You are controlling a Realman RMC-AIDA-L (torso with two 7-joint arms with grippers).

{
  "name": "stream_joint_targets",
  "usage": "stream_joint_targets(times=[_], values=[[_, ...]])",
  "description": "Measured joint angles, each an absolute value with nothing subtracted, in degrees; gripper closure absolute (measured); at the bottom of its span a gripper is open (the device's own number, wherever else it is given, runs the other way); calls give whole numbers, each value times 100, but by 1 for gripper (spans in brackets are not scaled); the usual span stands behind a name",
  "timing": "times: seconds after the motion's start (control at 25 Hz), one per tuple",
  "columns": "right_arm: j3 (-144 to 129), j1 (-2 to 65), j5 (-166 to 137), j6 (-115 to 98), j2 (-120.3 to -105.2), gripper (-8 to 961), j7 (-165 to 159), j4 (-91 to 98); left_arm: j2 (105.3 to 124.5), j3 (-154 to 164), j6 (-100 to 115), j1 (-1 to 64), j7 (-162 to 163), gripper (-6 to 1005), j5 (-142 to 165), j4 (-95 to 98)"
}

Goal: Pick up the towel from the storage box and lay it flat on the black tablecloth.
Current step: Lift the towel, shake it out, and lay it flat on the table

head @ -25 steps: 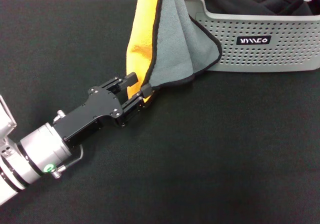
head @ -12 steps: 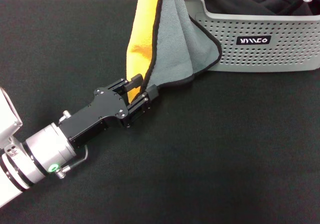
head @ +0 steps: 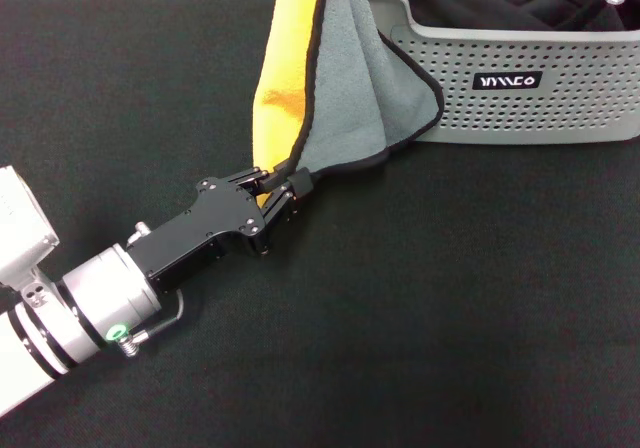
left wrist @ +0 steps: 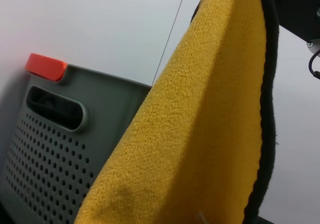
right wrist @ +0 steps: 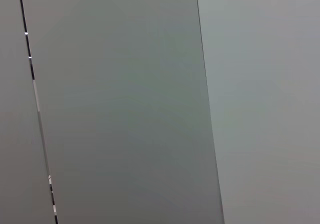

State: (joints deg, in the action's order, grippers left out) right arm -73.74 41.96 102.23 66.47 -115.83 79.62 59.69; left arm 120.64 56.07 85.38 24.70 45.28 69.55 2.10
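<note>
While the towel (head: 335, 78) hangs beside the storage box (head: 520, 78), the left gripper (head: 280, 181) is closing on its lower corner.

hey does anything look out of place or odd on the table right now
Nothing damaged or spilled. The towel hangs up out of view, not flat, draping against the storage box, its bottom corner between the left gripper's closing fingers over the black tablecloth.
</note>
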Motion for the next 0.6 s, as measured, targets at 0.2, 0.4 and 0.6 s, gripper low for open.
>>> stream_joint_targets(times=[0.2, 0.4, 0.6], values=[[-7374, 4103, 10246, 6695, -11590, 944, 7957, 5952, 12054, 5608, 8622, 2477, 4531, 765, 6993, 234], [-7359, 3789, 10284, 6973, -11571, 944, 7944, 6090, 12021, 5579, 9225, 2372, 4544, 878, 6872, 277], [-7062, 3001, 10188, 7541, -11531, 944, 7613, 7126, 11948, 5573, 10407, 1990, 5297, 975, 6465, 1044]])
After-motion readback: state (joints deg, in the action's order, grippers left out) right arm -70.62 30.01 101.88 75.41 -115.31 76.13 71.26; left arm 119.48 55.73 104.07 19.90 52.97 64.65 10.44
